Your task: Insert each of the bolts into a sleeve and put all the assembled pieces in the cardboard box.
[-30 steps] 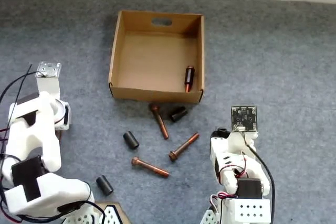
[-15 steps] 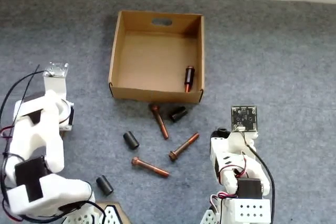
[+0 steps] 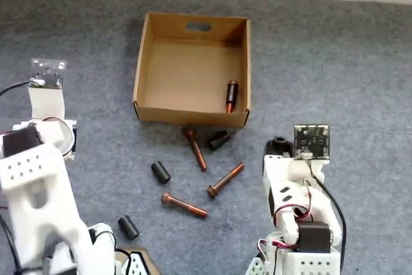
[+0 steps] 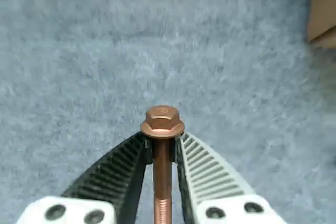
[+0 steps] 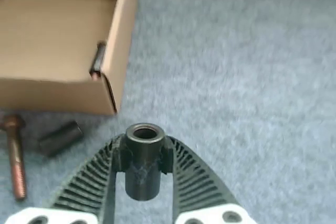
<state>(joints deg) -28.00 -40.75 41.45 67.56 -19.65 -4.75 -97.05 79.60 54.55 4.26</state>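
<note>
The left gripper (image 4: 163,142) is clamping a copper-coloured hex-head metal bolt (image 4: 162,124) by the shank just under its head. The head is pointing out past the fingertips and the threaded end is running back between the jaws, above the grey carpeted table (image 4: 79,51). The right gripper (image 5: 143,145) is pinching a short black plastic sleeve (image 5: 142,166) between its ribbed fingers, open bore facing outward, near the front corner of the shallow brown cardboard box (image 3: 191,117). One assembled piece (image 3: 232,96) is lying inside the box against its side wall. In front of the box, three loose bolts (image 3: 195,149) (image 3: 225,180) (image 3: 184,205) and three loose sleeves (image 3: 219,139) (image 3: 160,172) (image 3: 128,227) are waiting on the table.

The arms appear to be working on the mating step for a second pair, each holding one part well apart from the other. The next move is calling for the two grippers to come together with bolt and bore on one line. Because the threads are sitting inside the left jaws, that gripper may need to free the tip before the sleeve can slide on
</note>
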